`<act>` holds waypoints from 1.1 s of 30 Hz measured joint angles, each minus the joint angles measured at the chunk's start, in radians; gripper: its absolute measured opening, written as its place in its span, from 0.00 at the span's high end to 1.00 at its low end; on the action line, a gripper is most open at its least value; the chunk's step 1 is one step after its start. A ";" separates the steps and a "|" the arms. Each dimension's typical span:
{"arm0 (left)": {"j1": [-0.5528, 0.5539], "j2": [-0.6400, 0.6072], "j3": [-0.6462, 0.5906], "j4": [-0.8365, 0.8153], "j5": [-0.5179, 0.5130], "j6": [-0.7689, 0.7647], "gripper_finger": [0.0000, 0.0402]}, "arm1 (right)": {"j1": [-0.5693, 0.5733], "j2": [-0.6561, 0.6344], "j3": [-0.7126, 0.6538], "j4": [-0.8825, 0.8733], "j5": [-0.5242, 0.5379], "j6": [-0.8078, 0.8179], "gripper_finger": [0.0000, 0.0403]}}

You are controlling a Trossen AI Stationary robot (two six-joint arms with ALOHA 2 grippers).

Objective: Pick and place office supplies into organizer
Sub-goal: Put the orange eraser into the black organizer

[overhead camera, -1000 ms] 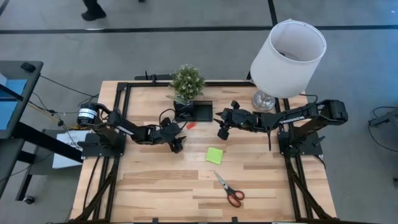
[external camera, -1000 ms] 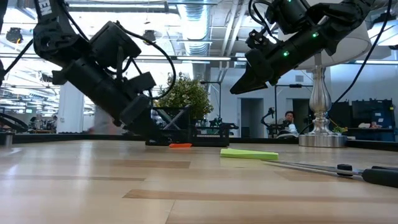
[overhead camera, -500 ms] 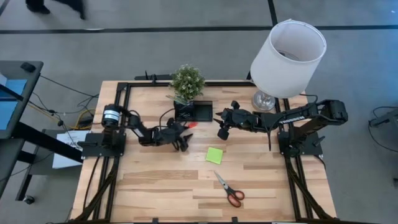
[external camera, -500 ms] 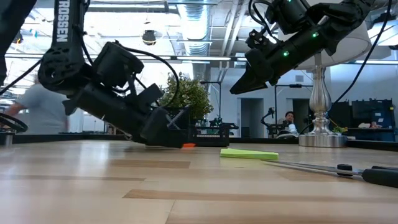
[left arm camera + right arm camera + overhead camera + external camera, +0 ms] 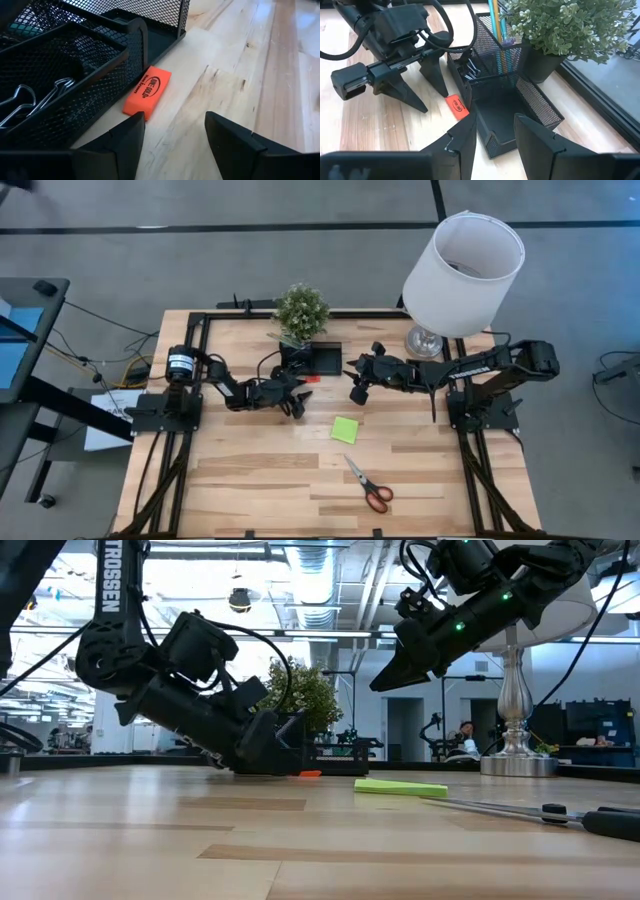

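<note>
While open, left claw (image 5: 172, 135) faces eraser (image 5: 147, 91) beside organizer (image 5: 75, 60).

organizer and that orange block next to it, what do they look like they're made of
Organizer: black wire mesh, probably painted metal; the woven grid shows light through. Orange block: matte, soft-edged and printed with a brand name, likely a rubber eraser.

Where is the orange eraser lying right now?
The orange eraser lies flat on the table against the black mesh organizer, just ahead of the open left gripper.
</note>
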 joint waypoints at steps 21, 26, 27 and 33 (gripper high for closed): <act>-0.040 0.002 0.014 0.012 0.017 -0.067 0.49 | 0.000 0.000 0.000 0.000 0.000 0.000 0.69; -0.056 0.002 0.024 0.025 0.045 -0.058 0.49 | 0.000 0.000 0.000 0.000 0.000 0.000 0.69; -0.057 0.002 0.031 0.024 0.051 -0.059 0.49 | 0.000 0.000 0.000 0.000 0.000 0.000 0.69; -0.084 0.004 0.091 0.020 0.161 -0.051 0.49 | 0.000 0.000 0.000 0.000 0.000 0.000 0.69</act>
